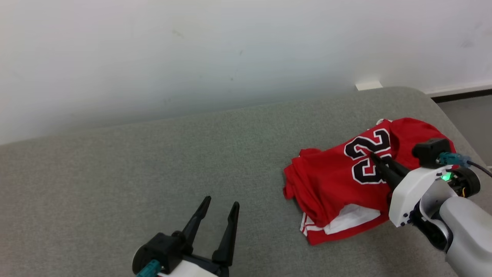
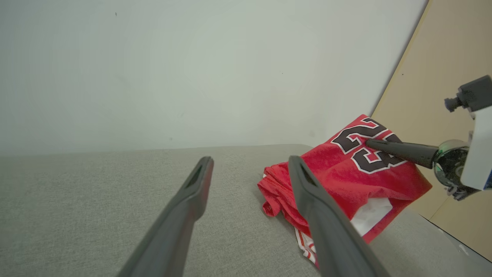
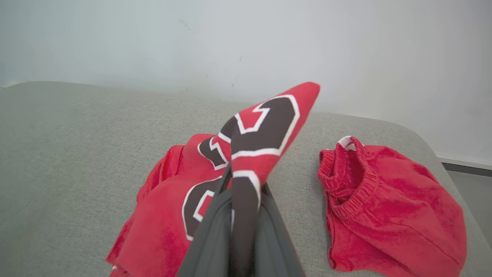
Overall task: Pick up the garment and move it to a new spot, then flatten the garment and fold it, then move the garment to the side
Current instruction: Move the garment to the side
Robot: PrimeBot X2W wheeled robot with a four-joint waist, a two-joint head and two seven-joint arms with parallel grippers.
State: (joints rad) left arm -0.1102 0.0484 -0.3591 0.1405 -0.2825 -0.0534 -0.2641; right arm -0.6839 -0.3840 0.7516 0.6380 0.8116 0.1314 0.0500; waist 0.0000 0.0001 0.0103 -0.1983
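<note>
We see the right end effector (image 1: 373, 157) clamped on a small peak of the red garment (image 1: 330, 181), right at its black-and-white number print. The garment lies bunched at the far right of the grey upholstered surface (image 1: 153, 165), close to that surface's rounded edge. The left end effector (image 1: 222, 201) hovers over bare upholstery well apart from the cloth, its fingers spread wide and holding nothing.

We judge the main risk to be the grip itself. The pinch appears to take only a thin top fold, so a lift may raise one layer while the rest trails, twists or slides out. A white inner layer (image 1: 351, 217) shows at the near hem, and loose layers like that can separate and bunch further.

A second red piece with an elastic band (image 3: 388, 207) lies just beside the garment. We cannot tell whether the two touch underneath. If they do, it could be dragged along.

With the edge so near, any sweep to the right could drop hanging cloth off the surface. One-handed carrying also invites swinging and a crumpled landing.
</note>
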